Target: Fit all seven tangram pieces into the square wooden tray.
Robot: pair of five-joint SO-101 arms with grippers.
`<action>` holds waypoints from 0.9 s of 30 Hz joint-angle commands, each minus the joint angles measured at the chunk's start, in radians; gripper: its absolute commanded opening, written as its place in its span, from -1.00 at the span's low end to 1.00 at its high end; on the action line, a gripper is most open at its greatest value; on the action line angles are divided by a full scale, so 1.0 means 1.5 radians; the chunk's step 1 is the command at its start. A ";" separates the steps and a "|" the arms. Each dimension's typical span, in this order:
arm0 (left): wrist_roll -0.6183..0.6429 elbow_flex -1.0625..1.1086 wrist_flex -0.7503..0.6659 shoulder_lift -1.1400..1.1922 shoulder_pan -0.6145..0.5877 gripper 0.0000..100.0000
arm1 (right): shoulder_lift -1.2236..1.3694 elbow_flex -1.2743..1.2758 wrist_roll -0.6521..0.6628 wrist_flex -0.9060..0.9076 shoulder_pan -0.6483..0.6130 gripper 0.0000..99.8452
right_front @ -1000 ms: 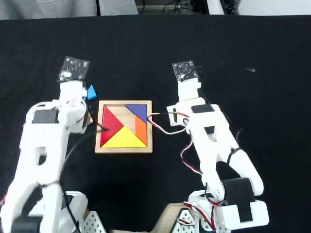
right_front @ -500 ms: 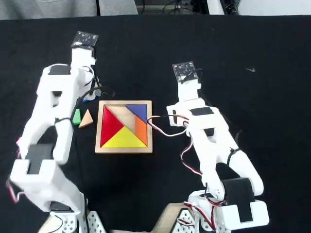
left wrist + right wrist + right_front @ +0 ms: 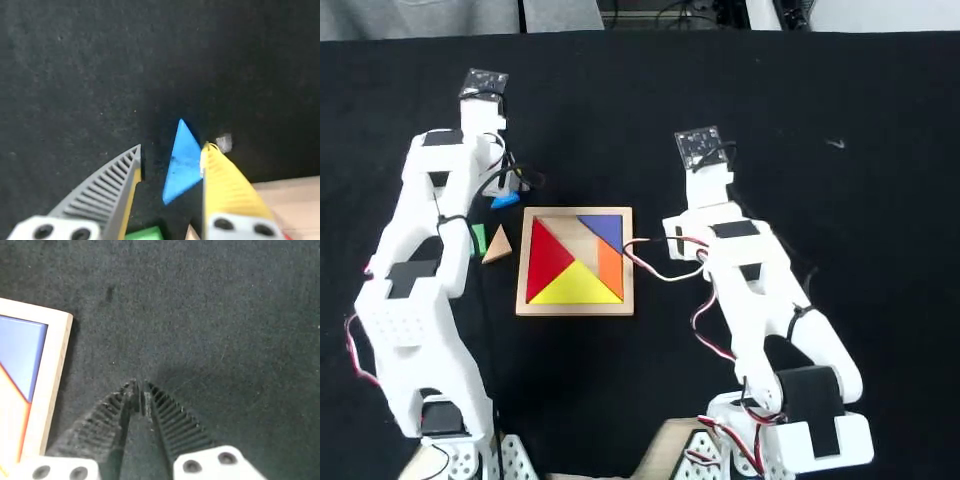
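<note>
Four of the seven pieces are seated in the square wooden tray (image 3: 575, 311), which sits about mid-surface on the black cloth-covered table (image 3: 840, 250): a large red triangle (image 3: 548, 262) along its left side, a large yellow triangle (image 3: 576, 286) along its near side, an orange piece (image 3: 610, 265) against the right rim and a dark blue triangle (image 3: 603, 228) in the far right corner. Bare wood shows in the far middle of the tray, so by my reading three pieces are left to place. All three lie on the cloth off the tray's left side. A small bright blue triangle (image 3: 182, 159) is just off the far left corner, and a green piece (image 3: 478, 238) and a pale wooden triangle (image 3: 497, 245) sit side by side nearer the middle of that side. The left gripper (image 3: 172, 149) is down over the bright blue triangle with its fingers apart, the piece between them and against the yellow one; it is not clamped yet. The right gripper (image 3: 139, 394) has its fingers together and empty, over bare cloth beyond the tray's far right corner. The left arm (image 3: 420, 230) overhangs the cloth right beside the green piece, which may crowd later grasps. A white and red cable (image 3: 650, 262) from the right arm droops by the tray's right rim.
</note>
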 commanded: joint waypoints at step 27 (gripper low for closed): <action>-0.280 -0.113 0.141 0.043 0.005 -0.61 | 0.021 -0.038 -0.001 -0.007 0.010 -0.98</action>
